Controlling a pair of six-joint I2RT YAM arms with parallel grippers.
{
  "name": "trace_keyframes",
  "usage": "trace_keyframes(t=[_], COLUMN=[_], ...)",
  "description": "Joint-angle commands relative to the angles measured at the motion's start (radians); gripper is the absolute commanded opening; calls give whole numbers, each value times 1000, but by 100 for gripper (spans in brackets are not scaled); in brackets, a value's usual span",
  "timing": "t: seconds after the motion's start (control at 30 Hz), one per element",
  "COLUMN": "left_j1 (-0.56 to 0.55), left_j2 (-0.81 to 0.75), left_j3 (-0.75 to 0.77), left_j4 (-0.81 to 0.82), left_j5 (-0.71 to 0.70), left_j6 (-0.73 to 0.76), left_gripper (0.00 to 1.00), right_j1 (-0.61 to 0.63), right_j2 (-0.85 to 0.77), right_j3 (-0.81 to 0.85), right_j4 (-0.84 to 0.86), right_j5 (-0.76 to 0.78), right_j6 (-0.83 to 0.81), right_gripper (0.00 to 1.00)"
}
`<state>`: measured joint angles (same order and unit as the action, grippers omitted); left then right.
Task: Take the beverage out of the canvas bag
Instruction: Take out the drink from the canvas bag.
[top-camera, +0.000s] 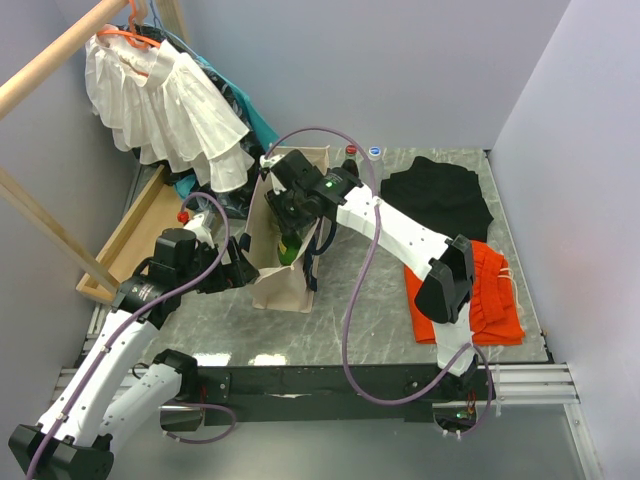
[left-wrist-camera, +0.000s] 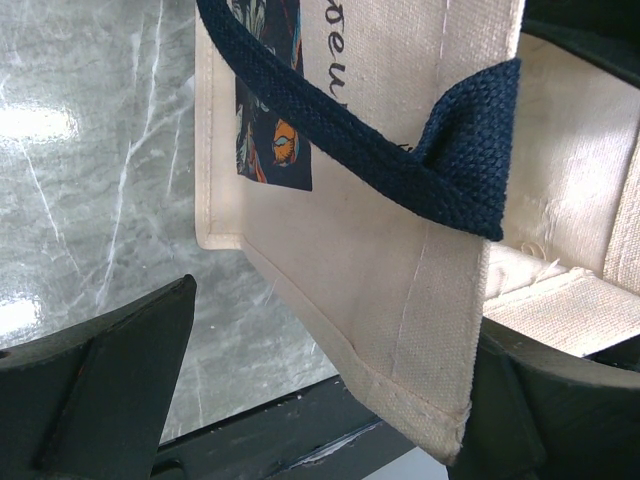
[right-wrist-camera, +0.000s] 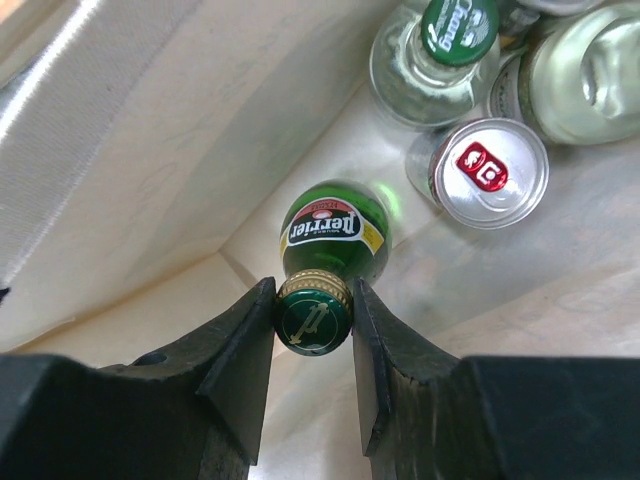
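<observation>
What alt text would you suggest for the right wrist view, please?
The right arm's jaws clamp the cap of a green Perrier bottle inside the canvas bag. A silver can and clear bottles sit beside it.

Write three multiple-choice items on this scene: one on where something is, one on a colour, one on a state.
1. Where is the green bottle?
A. inside the canvas bag
B. lying flat outside it
C. lifted high above it

2. What colour is the bag's strap?
A. red
B. navy
C. yellow

3. How is the right end effector?
A. wide open
B. shut on the bottle's cap
C. out of sight

Answers:
1 A, cream cloth walls rise around the bottle in the right wrist view.
2 B, the woven strap shows dark blue in the left wrist view.
3 B, the jaws press both sides of the cap.
</observation>
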<state>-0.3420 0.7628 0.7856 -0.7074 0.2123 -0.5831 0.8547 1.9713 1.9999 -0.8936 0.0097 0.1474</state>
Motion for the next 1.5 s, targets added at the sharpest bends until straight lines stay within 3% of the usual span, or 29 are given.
trace_keyframes(t=[0.0, 1.07, 1.23, 1.47], left_j1=[-6, -6, -6, -6], left_j2=[-8, -5, -5, -10], left_j3=[20, 21, 20, 21], left_j4=[-63, -63, -64, -63], left_j5=[2, -1, 1, 1], left_j6=[43, 42, 43, 45], left_gripper=[95, 95, 95, 95], right_j1=[-6, -6, -6, -5], right_j2=[-35, 63, 64, 46], right_j3=[106, 131, 122, 94], right_j4=[76, 97, 90, 85], right_j5=[-7, -76, -76, -74], right_j6=[-9, -8, -9, 0], right_gripper=[0, 0, 8, 40])
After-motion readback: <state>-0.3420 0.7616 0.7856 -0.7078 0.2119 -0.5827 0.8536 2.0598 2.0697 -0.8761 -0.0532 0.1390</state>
